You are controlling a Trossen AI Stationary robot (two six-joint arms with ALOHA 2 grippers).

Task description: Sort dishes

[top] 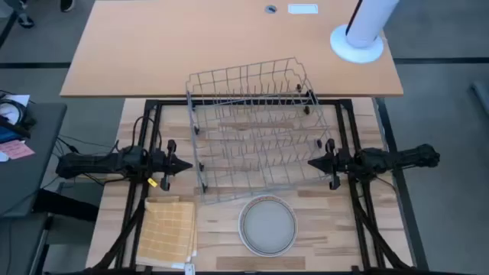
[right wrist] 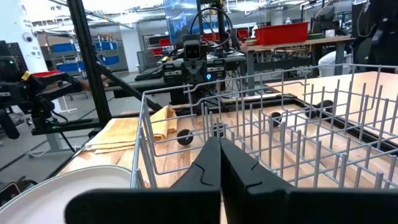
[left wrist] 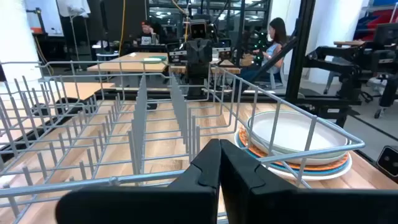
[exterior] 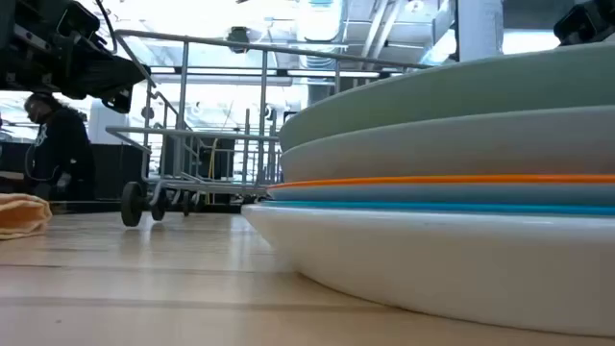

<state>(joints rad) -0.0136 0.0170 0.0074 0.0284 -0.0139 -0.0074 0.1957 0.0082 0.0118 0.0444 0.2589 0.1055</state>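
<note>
A: Start from above. What is the surface?

B: A pale wooden table [top: 321, 229] on a black frame, with a second tan tabletop [top: 153, 46] behind it. One grey wire rack [top: 256, 130] sits in the middle, tilted askew. One stack of plates [top: 267, 225] lies just in front of the rack; only the beige-grey top one shows. One yellow checked cloth [top: 166, 231] lies in front of the rack and to its left.

A: And the arms?

B: Two. The left gripper [top: 186, 165] points at the rack's left side, the right gripper [top: 312, 163] at its right side, both just beside the wire. Each has its fingers pressed together on nothing.

A: From table height?

B: The plates [exterior: 452, 192] fill the near side, stacked: white at the bottom, then a blue edge, an orange edge, beige-grey, pale green on top. I count five edges. The rack [exterior: 202, 144] stands behind on small wheels, and a person in dark clothes stands far behind it.

A: The left wrist camera?

B: Its closed fingers [left wrist: 219, 180] sit against the rack's wire [left wrist: 124, 124]; the plates [left wrist: 292, 140] lie outside the rack. Two people sit at benches in the workshop beyond.

A: The right wrist?

B: Closed fingers [right wrist: 219, 171] again, at the rack [right wrist: 298, 130]; a white plate rim [right wrist: 81, 186] lies outside it, the cloth [right wrist: 140, 130] beyond.
</note>
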